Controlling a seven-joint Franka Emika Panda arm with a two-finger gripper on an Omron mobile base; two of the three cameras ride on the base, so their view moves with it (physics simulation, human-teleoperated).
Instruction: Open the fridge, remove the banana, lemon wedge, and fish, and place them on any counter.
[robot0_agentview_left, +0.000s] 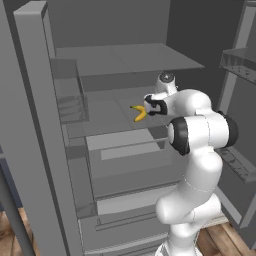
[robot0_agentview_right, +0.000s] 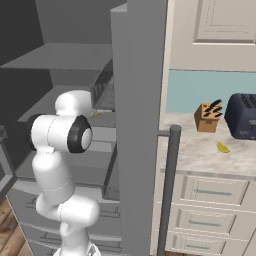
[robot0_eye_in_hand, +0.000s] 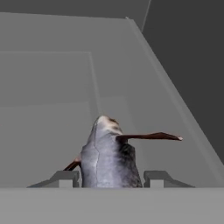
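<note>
The fridge (robot0_agentview_left: 35, 125) stands with both doors swung wide, which is what lets the arm reach onto its middle shelf. In the hand view the fish (robot0_eye_in_hand: 107, 153) lies lengthwise between the 2 dark fingertips of the gripper (robot0_eye_in_hand: 111, 178), its head pointing to 12 o'clock and a thin reddish fin sticking out toward 3 o'clock; the approach along its body suits a pinch across the narrow flanks. The tips sit just beside the fish at 9 and 3 o'clock, spread about as wide as its body, but whether they are already pressing on it cannot be told, because the lower part of the fish and the tips' inner faces are cut off at the bottom of that view. In the left base view the banana (robot0_agentview_left: 139, 113) rests on the same shelf, just at 9 o'clock of the hand, so it has not yet been taken out. The fish itself is hidden there behind the wrist. In the right base view the lemon wedge (robot0_agentview_right: 223, 147) lies on the counter (robot0_agentview_right: 200, 157), at 5 o'clock from a knife block (robot0_agentview_right: 208, 116) and below a dark toaster (robot0_agentview_right: 244, 116), so that item looks done. The arm and the open door block much of the shelf in that view.
</note>
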